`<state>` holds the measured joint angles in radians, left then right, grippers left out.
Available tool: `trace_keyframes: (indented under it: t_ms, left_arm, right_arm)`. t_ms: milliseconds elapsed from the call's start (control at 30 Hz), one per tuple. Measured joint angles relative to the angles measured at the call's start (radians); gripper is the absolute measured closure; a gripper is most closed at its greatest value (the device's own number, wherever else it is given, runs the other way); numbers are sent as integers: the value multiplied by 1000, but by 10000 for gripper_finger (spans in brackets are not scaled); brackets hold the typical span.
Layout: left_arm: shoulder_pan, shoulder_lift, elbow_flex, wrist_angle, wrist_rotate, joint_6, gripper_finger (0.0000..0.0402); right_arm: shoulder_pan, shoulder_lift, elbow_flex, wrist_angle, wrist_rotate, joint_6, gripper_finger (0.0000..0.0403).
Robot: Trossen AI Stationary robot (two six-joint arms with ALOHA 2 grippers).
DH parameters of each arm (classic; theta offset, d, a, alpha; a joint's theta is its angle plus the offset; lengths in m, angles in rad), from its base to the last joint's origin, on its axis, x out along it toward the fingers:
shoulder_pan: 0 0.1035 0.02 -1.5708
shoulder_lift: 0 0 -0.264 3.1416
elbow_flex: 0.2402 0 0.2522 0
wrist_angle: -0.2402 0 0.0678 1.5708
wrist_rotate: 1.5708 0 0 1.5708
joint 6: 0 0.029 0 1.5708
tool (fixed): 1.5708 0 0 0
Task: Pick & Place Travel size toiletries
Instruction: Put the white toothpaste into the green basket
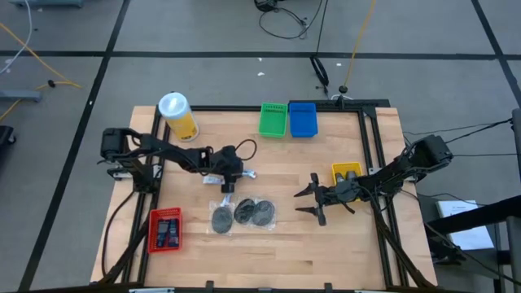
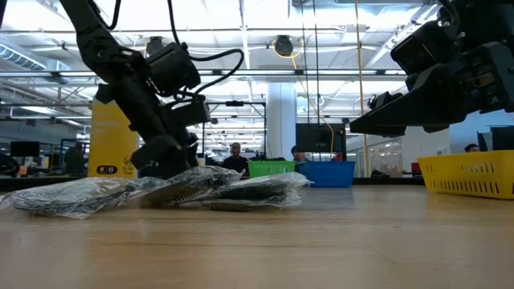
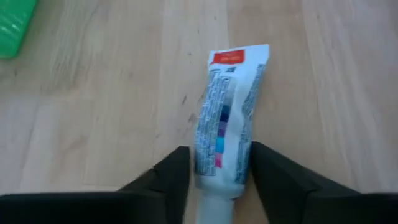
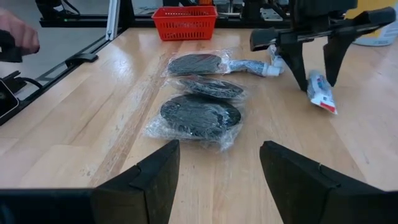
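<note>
A white travel tube with a red mark at its far end lies on the wood near the table's middle. My left gripper is low over its cap end. A second tube lies beside three dark discs in clear wrap, just nearer the table's near edge. My right gripper hovers open to the right of the discs, its fingers pointing at them and touching nothing. Dark flat items lie in the red tray. My left gripper has the white tube between its two fingers, which are still closing across its width at the cap end. The fingers come from above, slanting toward the table's right. The tube's red-marked end points toward the right arm and looks to rest on the table.
The red tray sits at the near left corner. The green tray and blue tray stand at the far edge, the yellow tray at the right. A tall yellow canister stands far left. A person's hand shows beyond the table.
</note>
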<state>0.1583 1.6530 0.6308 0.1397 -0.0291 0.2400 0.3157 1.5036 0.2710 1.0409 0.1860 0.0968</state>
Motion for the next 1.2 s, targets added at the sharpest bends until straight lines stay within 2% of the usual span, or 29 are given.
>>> trace_keyframes:
  t_ms: [167, 333, 433, 533, 700, 833, 933, 1000, 1200]
  left_arm:
    - [-47, 5, 0, 96, -18, -97, 326]
    - [-80, 14, 111, 214, -72, -199, 392]
    - [-67, 36, 240, 169, -84, -223, 395]
    - [-30, 85, 400, 120, -138, -251, 390]
    - [60, 248, 654, -37, -163, -263, 393]
    - [144, 382, 797, -123, -217, -333, 398]
    - [204, 452, 851, -166, -278, -465, 387]
    - [217, 455, 880, -218, -289, -576, 384]
    - [247, 437, 911, -220, -278, -625, 382]
  right_arm:
    - [0, 0, 0, 1, 1, -2, 188]
    - [-1, 0, 0, 2, 63, -3, 188]
    - [-5, 0, 0, 4, 82, -4, 188]
    - [-9, 0, -1, 11, 77, -4, 188]
    - [-8, 0, 1, 1, 76, 18, 188]
    - [-8, 0, 0, -9, 75, 36, 188]
    - [-8, 0, 0, -34, 75, 48, 188]
    - [-8, 0, 0, -50, 74, 48, 188]
    - [-8, 0, 0, -58, 74, 49, 188]
